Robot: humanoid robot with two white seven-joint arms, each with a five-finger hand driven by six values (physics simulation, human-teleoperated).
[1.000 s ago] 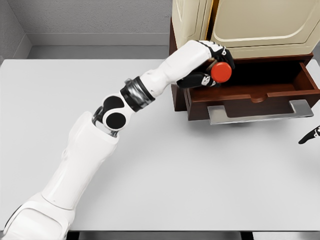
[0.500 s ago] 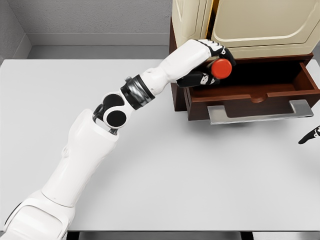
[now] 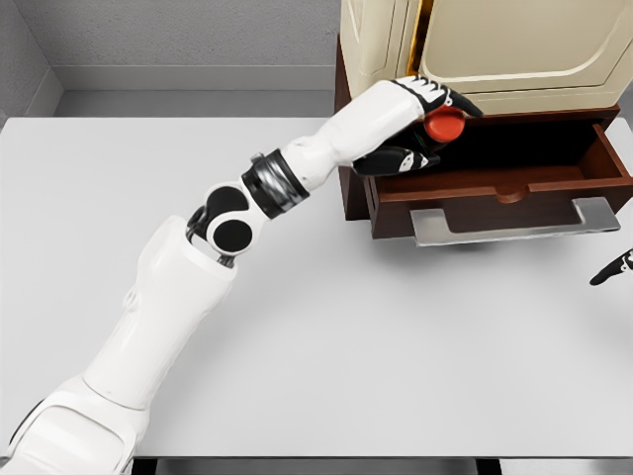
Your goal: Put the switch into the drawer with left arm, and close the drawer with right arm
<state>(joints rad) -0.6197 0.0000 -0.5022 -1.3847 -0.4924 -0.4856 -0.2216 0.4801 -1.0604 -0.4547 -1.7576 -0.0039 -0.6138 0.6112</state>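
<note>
Switch point(image 3: 444, 127), showing as a round red cap, is sitting in the left hand point(image 3: 420, 124) above the left end of the open drawer point(image 3: 499, 183). The fingers point(image 3: 457, 100) are straightening over the top of the cap while the thumb is lying below it, so the hand is opening to let go of the switch. No lettering or label can be read on the switch, the hand or the furniture.

The drawer is standing pulled out of a dark brown wooden cabinet point(image 3: 351, 148), with its dark interior lying under the switch and a flat grey metal handle point(image 3: 514, 226) running along its front. Above the drawer, cream panelled doors point(image 3: 514, 45) are filling the upper part of the cabinet.

The left arm point(image 3: 198, 287) is reaching from the lower left across the white table point(image 3: 376, 346) up to the drawer's left end. Right of the drawer's handle, at the picture's edge, only dark fingertips of the right hand point(image 3: 615, 269) are showing above the table; whether those fingers are apart or together cannot be told.
</note>
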